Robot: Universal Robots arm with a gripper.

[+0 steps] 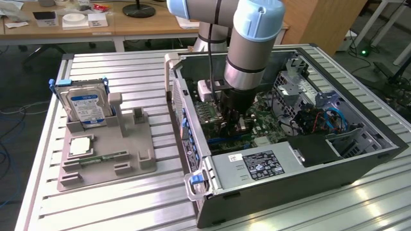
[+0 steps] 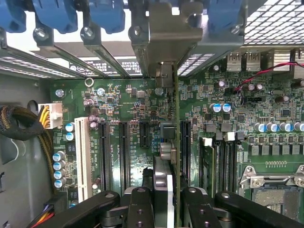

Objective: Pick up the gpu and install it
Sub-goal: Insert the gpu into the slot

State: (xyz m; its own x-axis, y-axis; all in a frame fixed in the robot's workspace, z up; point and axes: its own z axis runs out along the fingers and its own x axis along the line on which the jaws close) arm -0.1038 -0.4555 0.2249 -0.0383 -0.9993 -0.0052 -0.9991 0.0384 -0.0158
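Note:
Inside the open computer case (image 1: 359,161), my gripper (image 1: 234,120) is lowered over the green motherboard (image 2: 128,104). In the wrist view the gripper (image 2: 165,192) is shut on the gpu (image 2: 175,137), a thin card seen edge-on. The card's silver bracket (image 2: 166,38) sits at the case's rear slot openings. The card's lower edge runs alongside a long black slot (image 2: 185,147); whether it is seated in the slot I cannot tell. In the exterior view a brownish bit of the gpu (image 1: 242,125) shows below the fingers.
Beside the case, at the exterior view's left, a grey fixture (image 1: 109,161) holds a hard drive (image 1: 86,108) standing upright and a green memory stick (image 1: 103,158). A power supply (image 1: 257,166) and drive cages (image 1: 301,91) crowd the case. Blue latches (image 2: 57,14) line the rear slots.

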